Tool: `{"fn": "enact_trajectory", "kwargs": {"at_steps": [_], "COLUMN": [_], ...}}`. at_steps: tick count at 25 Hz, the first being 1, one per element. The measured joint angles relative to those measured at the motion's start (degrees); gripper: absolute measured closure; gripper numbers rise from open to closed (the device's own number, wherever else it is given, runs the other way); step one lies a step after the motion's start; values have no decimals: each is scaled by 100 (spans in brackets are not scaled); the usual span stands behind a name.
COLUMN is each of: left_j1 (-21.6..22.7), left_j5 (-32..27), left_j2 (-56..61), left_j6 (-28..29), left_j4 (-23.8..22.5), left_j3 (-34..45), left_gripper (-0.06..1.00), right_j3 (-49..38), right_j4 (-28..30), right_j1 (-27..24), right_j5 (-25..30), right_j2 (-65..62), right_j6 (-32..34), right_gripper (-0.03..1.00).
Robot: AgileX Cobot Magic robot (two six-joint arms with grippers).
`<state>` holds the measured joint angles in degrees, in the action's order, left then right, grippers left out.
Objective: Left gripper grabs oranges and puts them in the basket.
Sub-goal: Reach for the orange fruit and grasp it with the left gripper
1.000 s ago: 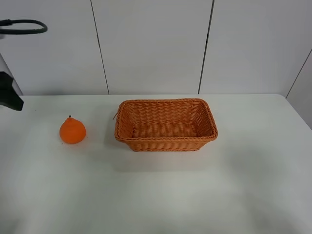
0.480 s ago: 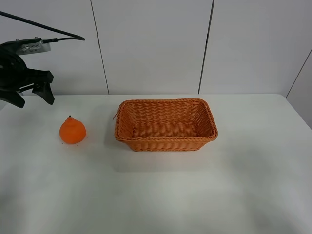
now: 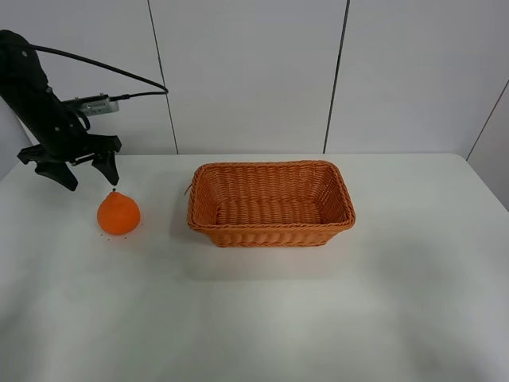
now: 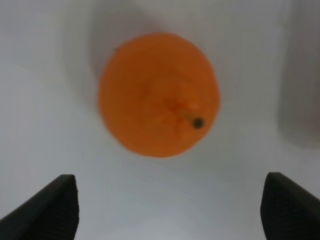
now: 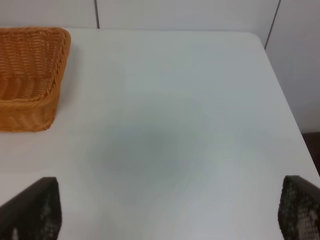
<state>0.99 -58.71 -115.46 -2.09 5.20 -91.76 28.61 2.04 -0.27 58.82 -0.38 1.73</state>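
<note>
- Shifted since half a second back: black short-fingered left gripper with trailing cable, now further right and lower in the overhead frame, away from the left edge and in over the fruit.
- Fingers spread wide, pinching nothing. In the left wrist view, fruit ahead of the two dark tips and centred between them, untouched.
- Bright orange pear-shaped fruit with knobbed top and tiny dark stem: resting on the white table, left of centre in the overhead frame, near the basket's left end but apart from it.
- Rectangular woven wicker basket, orange-brown, at the centre of the overhead frame, nothing inside.
- Key relation: fruit just below and slightly right of the open claw in the overhead frame, one fingertip close above the stem, seemingly clear of it. Long axis upright, stem pointing at the wrist camera, round girth offered to the fingers.
- Judged next: small shift, then descent to straddle the widest part before closing.
- Right gripper: absent from the overhead frame, tips wide apart, holding nothing, over bare table beyond the basket's end. Left arm far nearer the fruit.
</note>
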Motion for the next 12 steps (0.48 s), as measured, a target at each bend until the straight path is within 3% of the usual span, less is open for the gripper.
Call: {"fn": "enact_trajectory", "kwargs": {"at_steps": [7, 12], "left_j1": [-349, -349], "left_j5": [265, 459], "left_j2": [-550, -649], "left_j6": [-39, -45], "left_j4": [57, -271], "left_j3": [-21, -27], "left_gripper": [10, 10], "right_j3": [0, 0], "right_j4": [-2, -2], "right_j1": [0, 0], "right_j5": [0, 0], "right_j2": [0, 0], "right_j6": [0, 0], "right_gripper": [27, 27]}}
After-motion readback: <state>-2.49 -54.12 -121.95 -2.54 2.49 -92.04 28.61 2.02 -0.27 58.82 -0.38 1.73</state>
